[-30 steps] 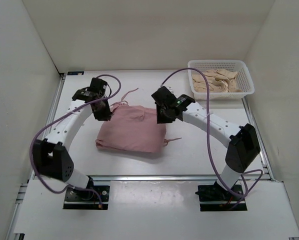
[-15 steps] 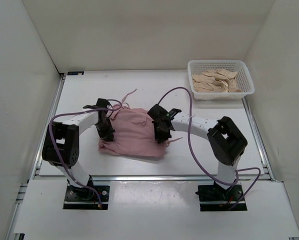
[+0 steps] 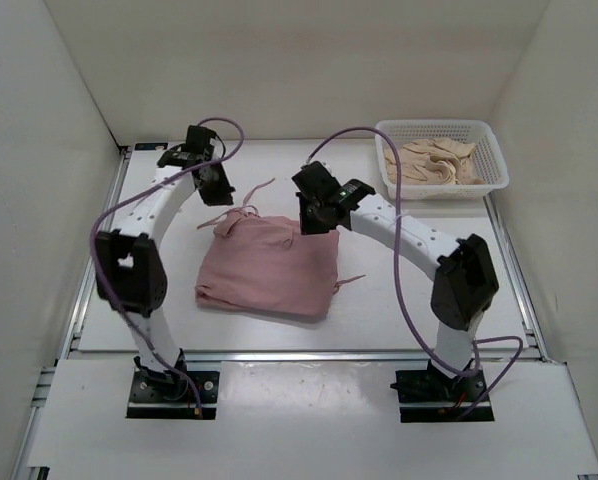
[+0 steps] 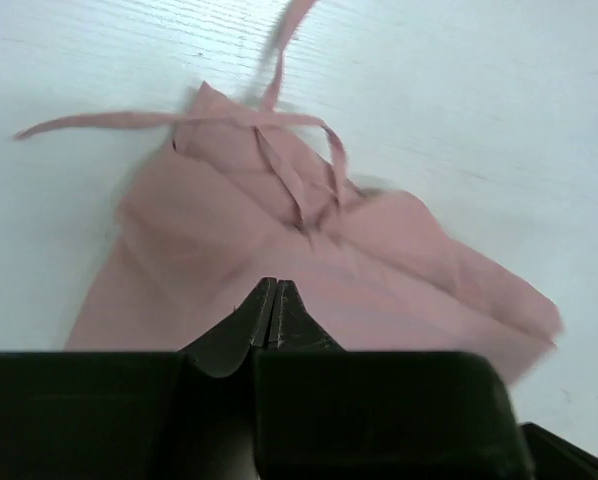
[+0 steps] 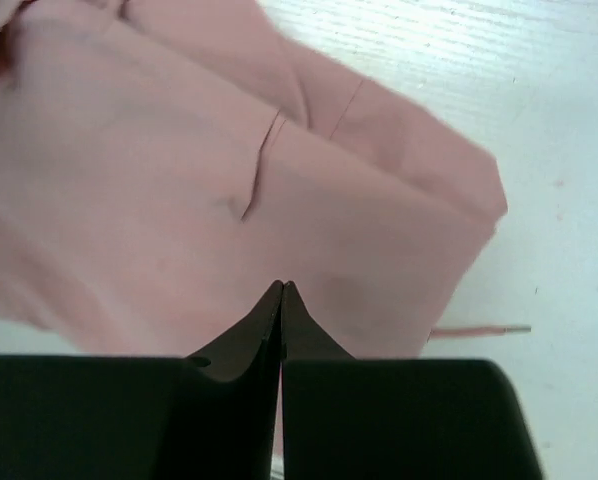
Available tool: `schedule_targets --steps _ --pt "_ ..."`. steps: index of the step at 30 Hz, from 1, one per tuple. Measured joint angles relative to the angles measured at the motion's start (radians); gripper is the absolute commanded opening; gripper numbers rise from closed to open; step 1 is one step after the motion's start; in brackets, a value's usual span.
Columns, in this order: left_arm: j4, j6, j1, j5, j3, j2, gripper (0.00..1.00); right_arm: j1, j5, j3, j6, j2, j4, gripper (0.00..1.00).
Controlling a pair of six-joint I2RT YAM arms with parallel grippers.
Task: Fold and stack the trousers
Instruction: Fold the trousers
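Observation:
The dusty-pink trousers [image 3: 269, 268] lie folded into a compact pad on the middle of the white table, with the drawstring [image 3: 247, 198] trailing off the far edge. They also show in the left wrist view [image 4: 309, 260] and the right wrist view [image 5: 209, 200]. My left gripper [image 3: 219, 190] hangs above the table beyond the far left corner of the pad, shut and empty [image 4: 276, 285]. My right gripper [image 3: 312, 220] hovers above the far right corner of the pad, shut and empty [image 5: 282, 288].
A white mesh basket [image 3: 489, 140] with beige cloth garments [image 3: 434, 162] stands at the far right corner. White walls enclose the table on the left, back and right. A metal rail runs along the near edge.
Both grippers were low on the pad's left and right sides half a second ago; now both have risen and moved toward the far side, off the cloth. The pad lies a little flatter.

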Motion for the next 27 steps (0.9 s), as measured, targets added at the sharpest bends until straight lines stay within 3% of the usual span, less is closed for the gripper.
schedule_targets --steps 7,13,16,17,19,20,22,24,25,27 --pt "-0.020 0.006 -0.001 -0.003 0.048 0.370 0.11 -0.108 -0.056 0.028 -0.018 0.265 0.032 0.00" --pt "-0.034 0.000 -0.001 0.000 0.058 0.372 0.11 -0.143 -0.086 0.021 -0.025 0.327 0.036 0.00" --pt "-0.056 0.005 0.000 -0.008 0.062 0.358 0.20 -0.147 -0.087 -0.001 -0.034 0.269 0.039 0.04" --pt "-0.074 0.011 0.000 -0.013 0.069 0.346 0.23 -0.148 -0.084 -0.011 -0.037 0.235 0.035 0.09" --pt "-0.110 0.023 0.000 -0.027 0.098 0.307 0.33 -0.148 -0.069 -0.024 -0.039 0.140 0.019 0.35" --pt "-0.127 0.028 0.000 -0.037 0.115 0.278 0.48 -0.149 -0.060 -0.024 -0.043 0.087 0.011 0.43" --pt "-0.152 0.045 0.000 -0.055 0.143 0.195 0.78 -0.154 -0.036 -0.025 -0.053 -0.036 0.002 0.45" --pt "-0.165 0.052 0.001 -0.078 0.164 0.079 1.00 -0.167 -0.013 -0.030 -0.061 -0.171 -0.003 0.63" --pt "-0.165 0.055 0.001 -0.097 0.164 0.007 1.00 -0.175 -0.003 -0.037 -0.061 -0.235 -0.003 0.81" --pt "-0.164 0.050 0.002 -0.134 0.151 -0.152 1.00 -0.201 0.026 -0.076 -0.065 -0.373 -0.006 0.92"
